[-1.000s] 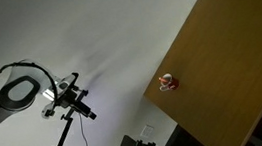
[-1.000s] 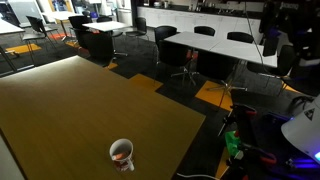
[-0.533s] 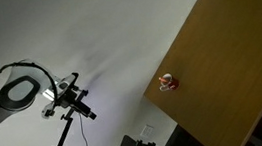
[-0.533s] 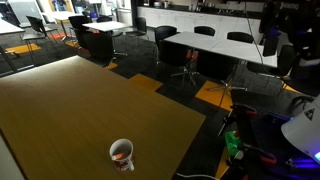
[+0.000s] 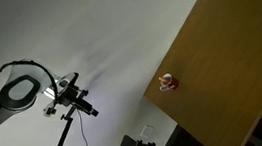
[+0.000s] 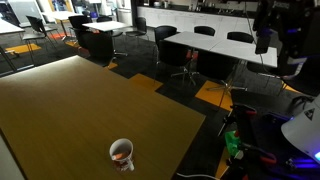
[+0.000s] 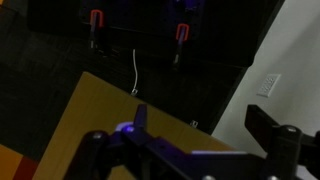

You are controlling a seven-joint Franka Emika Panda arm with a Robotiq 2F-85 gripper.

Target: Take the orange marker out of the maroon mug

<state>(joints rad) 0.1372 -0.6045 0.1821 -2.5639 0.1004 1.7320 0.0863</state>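
The maroon mug [image 6: 122, 154] stands near the front edge of the brown wooden table [image 6: 70, 110], small with a pale inside. The orange marker [image 6: 120, 157] lies inside it. The mug also shows in an exterior view [image 5: 168, 82] near the table's edge, with a speck of orange at it. My arm is a dark shape at the upper right of an exterior view [image 6: 270, 30], far from the mug. In the wrist view my gripper [image 7: 200, 112] is open and empty, its two dark fingers wide apart above a table corner [image 7: 95, 110]. The mug is out of the wrist view.
My arm is beside the table. Office chairs [image 6: 185, 55] and white tables [image 6: 215, 42] fill the room behind. Cables and equipment [image 6: 235, 145] lie past the table's right edge.
The dark arm at the upper right of an exterior view has shifted slightly. The mug and marker have not moved.
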